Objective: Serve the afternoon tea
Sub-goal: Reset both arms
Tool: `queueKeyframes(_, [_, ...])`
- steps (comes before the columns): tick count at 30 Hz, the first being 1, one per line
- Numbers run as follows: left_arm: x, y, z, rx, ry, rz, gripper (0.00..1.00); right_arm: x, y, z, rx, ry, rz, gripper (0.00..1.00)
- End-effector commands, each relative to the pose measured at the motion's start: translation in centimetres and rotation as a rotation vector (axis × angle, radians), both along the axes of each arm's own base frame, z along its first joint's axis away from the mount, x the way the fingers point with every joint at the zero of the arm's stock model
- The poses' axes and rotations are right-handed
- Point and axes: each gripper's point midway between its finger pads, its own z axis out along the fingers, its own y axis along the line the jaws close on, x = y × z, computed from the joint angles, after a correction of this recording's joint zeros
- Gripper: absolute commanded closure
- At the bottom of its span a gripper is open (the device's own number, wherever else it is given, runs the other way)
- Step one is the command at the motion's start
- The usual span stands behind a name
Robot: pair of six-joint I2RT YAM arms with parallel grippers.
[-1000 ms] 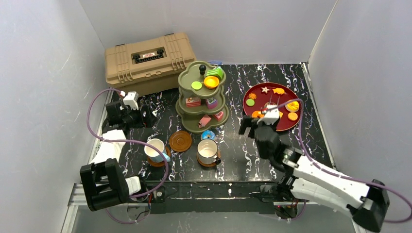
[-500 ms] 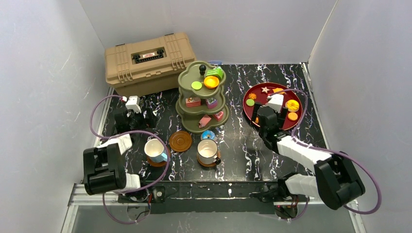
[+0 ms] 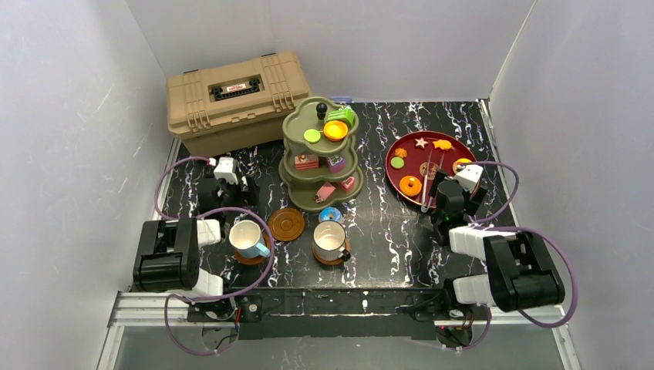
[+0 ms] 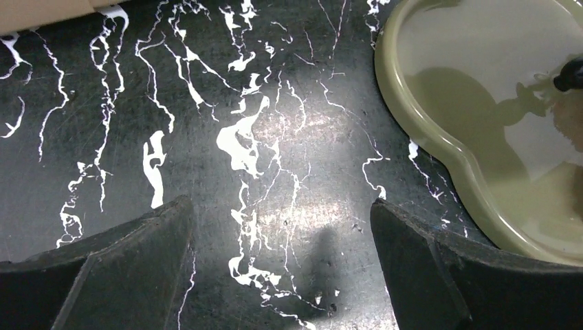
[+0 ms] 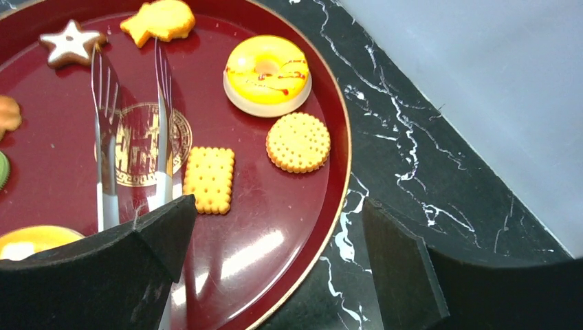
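On table (image 3: 385, 231), two mugs (image 3: 248, 237), three saucers (image 3: 286, 224)

Olive-green stand (image 3: 295, 183), dark-red tray (image 3: 409, 152), white-veined black table (image 3: 385, 231), tan toolbox (image 3: 237, 96)

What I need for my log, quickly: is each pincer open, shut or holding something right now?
Left pincer: open, holding nothing.
Right pincer: open, holding nothing, above the tray edge.

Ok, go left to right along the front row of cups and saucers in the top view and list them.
light-blue mug → bare brown saucer → white mug
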Motion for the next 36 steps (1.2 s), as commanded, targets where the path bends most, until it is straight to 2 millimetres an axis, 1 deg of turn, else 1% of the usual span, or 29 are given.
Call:
queueKeyframes(1, [-0.2, 0.7, 1.2, 0.067, -0.178, 0.033, 0.01, 1.0, 0.2, 1.0, -0.024, -0.099, 0.044, 0.02])
queueKeyframes(4, [-1.1, 0.2, 1.4, 0.093, -0.211, 0.009, 0.0, 1.1, 0.4, 0.7, -0.043, -0.111, 0.068, 0.02])
queueKeyframes(6, [-0.8, 0.1, 1.3, 0.095, -0.212, 0.011, 0.01, 0.9, 0.6, 0.7, -0.058, -0.139, 0.097, 0.02])
queueKeyframes(7, [-0.6, 0.2, 1.3, 0.093, -0.202, 0.021, 0.01, 0.4, 0.9, 0.4, -0.058, -0.156, 0.123, 0.02])
queueKeyframes(8, [-0.4, 0.3, 1.1, 0.092, -0.179, 0.023, 0.01, 0.3, 1.5, 0.4, -0.059, -0.183, 0.166, 0.02])
queueKeyframes(9, [0.2, 0.3, 1.3, 0.094, -0.167, 0.021, 0.01, 0.5, 2.2, 0.0, -0.078, -0.171, 0.226, 0.02])
queueKeyframes(10, [0.3, 0.3, 0.9, 0.088, -0.137, 0.024, 0.01, 1.2, 3.6, -0.5, -0.107, -0.159, 0.316, 0.02])
queueKeyframes(11, [0.3, 0.4, 0.8, 0.083, -0.13, 0.025, 0.01, 1.8, 3.9, -0.4, -0.132, -0.162, 0.326, 0.02])
queueKeyframes(12, [0.3, 0.4, 0.8, 0.082, -0.129, 0.027, 0.01, 2.3, 3.3, -0.7, -0.129, -0.121, 0.257, 0.02])
queueKeyframes(13, [0.3, 0.4, 0.8, 0.081, -0.128, 0.027, 0.01, 2.7, 2.8, -1.9, -0.099, -0.052, 0.214, 0.02])
queueKeyframes(14, [0.3, 0.4, 0.8, 0.081, -0.128, 0.027, 0.01, 3.5, 2.5, -2.0, -0.092, -0.045, 0.211, 0.01])
queueKeyframes(15, [0.2, 0.4, 0.8, 0.08, -0.129, 0.027, 0.01, 3.7, 2.2, -2.0, -0.085, -0.057, 0.212, 0.02])
queueKeyframes(17, [0.2, 0.5, 0.9, 0.08, -0.132, 0.03, 0.01, 3.5, 2.1, -2.4, -0.058, -0.028, 0.209, 0.02])
queueKeyframes(19, [0.2, 0.5, 0.9, 0.081, -0.131, 0.03, 0.01, 3.6, 2.1, -1.9, -0.064, -0.06, 0.211, 0.02])
queueKeyframes(36, [0.2, 0.5, 0.9, 0.078, -0.13, 0.033, 0.01, 3.6, 2.1, -1.9, -0.064, -0.062, 0.209, 0.02])
